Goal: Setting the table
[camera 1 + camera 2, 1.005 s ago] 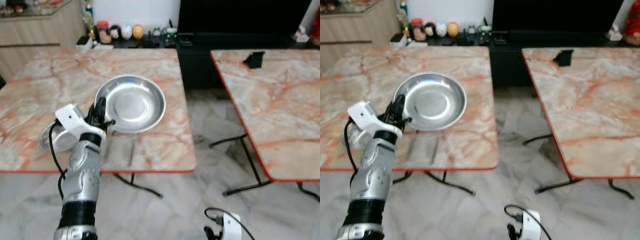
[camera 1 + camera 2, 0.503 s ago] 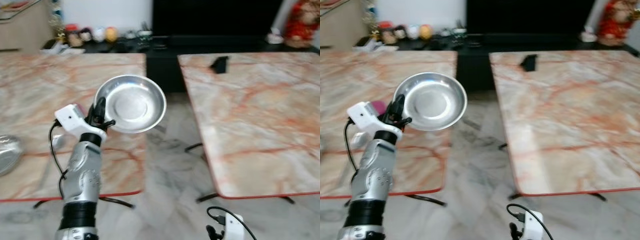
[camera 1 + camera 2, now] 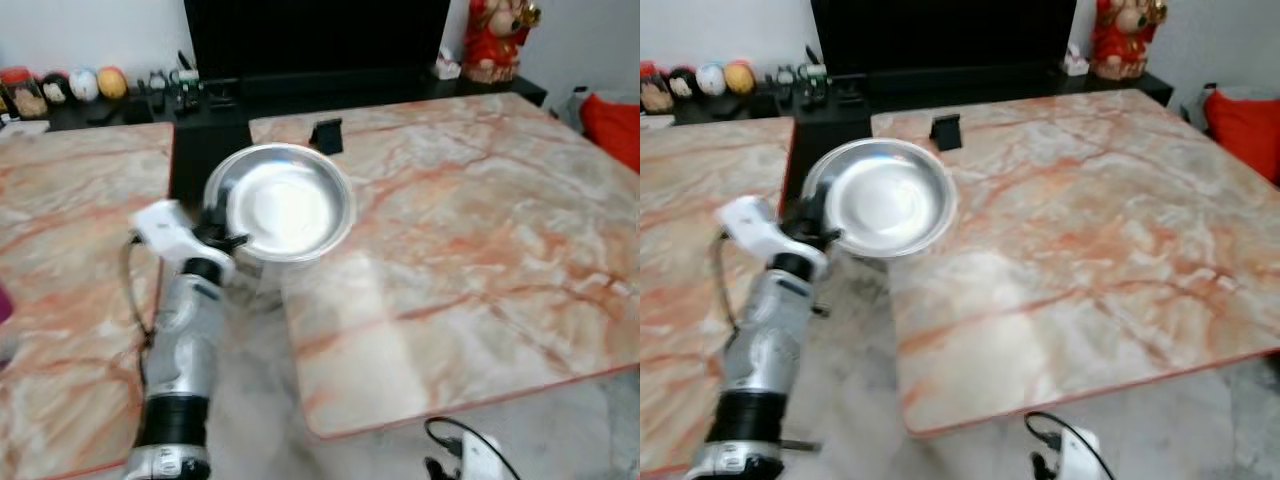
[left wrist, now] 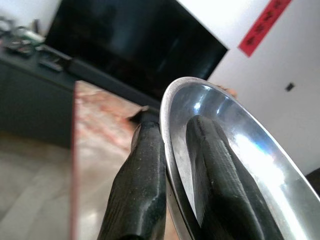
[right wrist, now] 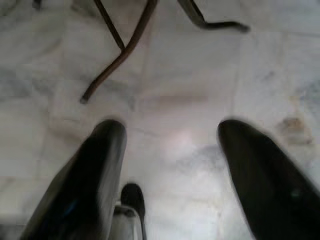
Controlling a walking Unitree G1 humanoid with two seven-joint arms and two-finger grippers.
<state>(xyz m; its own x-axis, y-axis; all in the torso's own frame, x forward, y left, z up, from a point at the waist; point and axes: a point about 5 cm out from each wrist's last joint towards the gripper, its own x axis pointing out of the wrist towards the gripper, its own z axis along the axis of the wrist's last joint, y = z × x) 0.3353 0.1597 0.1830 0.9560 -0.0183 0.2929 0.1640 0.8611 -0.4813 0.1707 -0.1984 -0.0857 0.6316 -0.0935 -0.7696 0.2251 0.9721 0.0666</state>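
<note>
Round shiny steel plate [image 3: 287,203] pinched at its rim by left tool [image 3: 215,228]; right tool [image 5: 172,165] spread wide, empty

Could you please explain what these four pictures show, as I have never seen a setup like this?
This is a humanoid robot with two silver arms, each ending in two long black fingers. The two wide pictures come from a pair of cameras on its head, looking forward and down at the same scene. The other two come from cameras on its wrists, looking along the fingers.

The left end effector is shut on the rim of a shallow steel plate, held in the air over the gap between two marble-topped tables, the left table and the right table. In the left wrist view, one finger lies outside the rim and one inside. A small black object stands on the right table's far edge.

The right end effector hangs open over the tiled floor.
</note>
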